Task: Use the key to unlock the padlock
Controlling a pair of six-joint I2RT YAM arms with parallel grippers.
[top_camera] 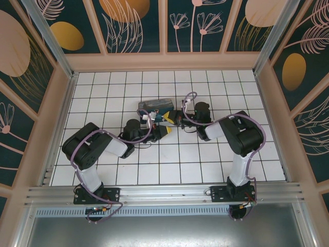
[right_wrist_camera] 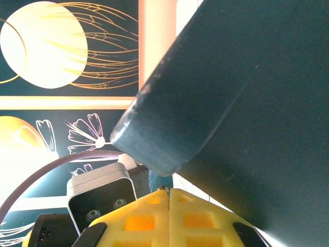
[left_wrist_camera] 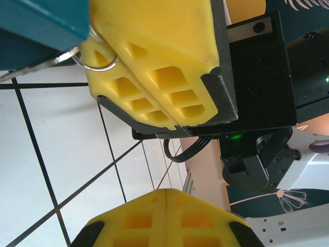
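Bright, even overhead light; the white table (top_camera: 169, 172) carries only soft, faint shadows. Wrist views blur up close: the left fingers (left_wrist_camera: 128, 221) look soft, and pale wall (right_wrist_camera: 36, 43) patterns wash out.

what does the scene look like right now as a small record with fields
left pincer: shut, nothing seen held
right pincer: shut, tips at the loop
teal-bodied metal padlock: close by right pincer's tips
thin silvery wire loop: beside padlock body, at those tips
blue-grey painted box: on white tiled table, behind both pincers

Blue box (top_camera: 153, 106) on white tiled floor (top_camera: 97, 87), floral walls (top_camera: 136, 31)
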